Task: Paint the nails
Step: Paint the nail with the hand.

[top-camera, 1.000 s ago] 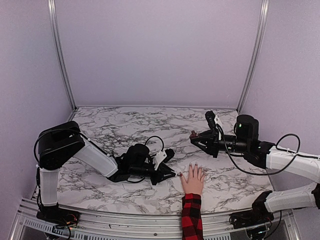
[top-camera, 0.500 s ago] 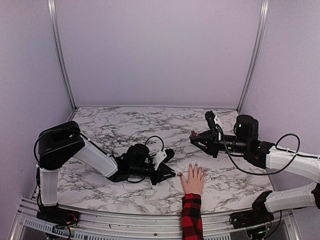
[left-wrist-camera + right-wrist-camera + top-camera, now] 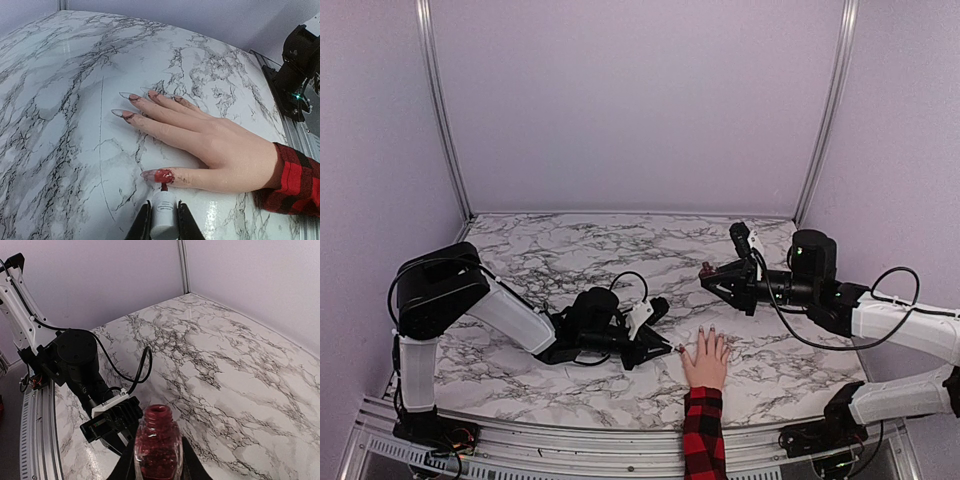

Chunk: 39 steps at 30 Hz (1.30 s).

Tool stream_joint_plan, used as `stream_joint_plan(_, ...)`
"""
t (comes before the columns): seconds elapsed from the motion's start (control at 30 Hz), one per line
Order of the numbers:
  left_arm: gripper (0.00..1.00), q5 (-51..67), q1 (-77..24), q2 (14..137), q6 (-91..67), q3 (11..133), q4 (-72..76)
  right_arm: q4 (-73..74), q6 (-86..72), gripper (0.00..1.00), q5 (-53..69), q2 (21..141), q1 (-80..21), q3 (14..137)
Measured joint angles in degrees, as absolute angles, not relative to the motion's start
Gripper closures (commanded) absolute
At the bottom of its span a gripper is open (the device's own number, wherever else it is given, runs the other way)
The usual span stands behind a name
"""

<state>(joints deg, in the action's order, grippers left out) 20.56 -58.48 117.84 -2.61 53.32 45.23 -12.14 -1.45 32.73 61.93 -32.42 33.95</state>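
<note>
A pale hand (image 3: pixel 705 362) in a red-and-black plaid sleeve (image 3: pixel 703 435) lies flat, palm down, on the marble table (image 3: pixel 570 250). In the left wrist view its nails are long and pointed. The thumb nail (image 3: pixel 159 175) carries a patch of red polish, while the finger nails (image 3: pixel 120 113) look clear. My left gripper (image 3: pixel 163 220) is shut on a white brush cap (image 3: pixel 163 212), whose red brush tip touches the thumb nail. My right gripper (image 3: pixel 157 462) is shut on an open bottle of red glitter polish (image 3: pixel 157 445), held above the table behind the hand (image 3: pixel 708 272).
The left arm (image 3: pixel 510 315) lies low across the table's left half, with its cable looping above the wrist. The right arm (image 3: pixel 880 320) reaches in from the right edge. Metal frame posts (image 3: pixel 440 110) and lilac walls close off the back and sides.
</note>
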Motion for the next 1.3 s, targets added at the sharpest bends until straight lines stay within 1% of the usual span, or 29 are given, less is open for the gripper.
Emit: stream_joint_plan(1.3,1.0,21.06,-58.48,118.17,-3.66,53.78,46.22,-11.46,-1.43,1.0,32.71,61.93,-32.34,33.95)
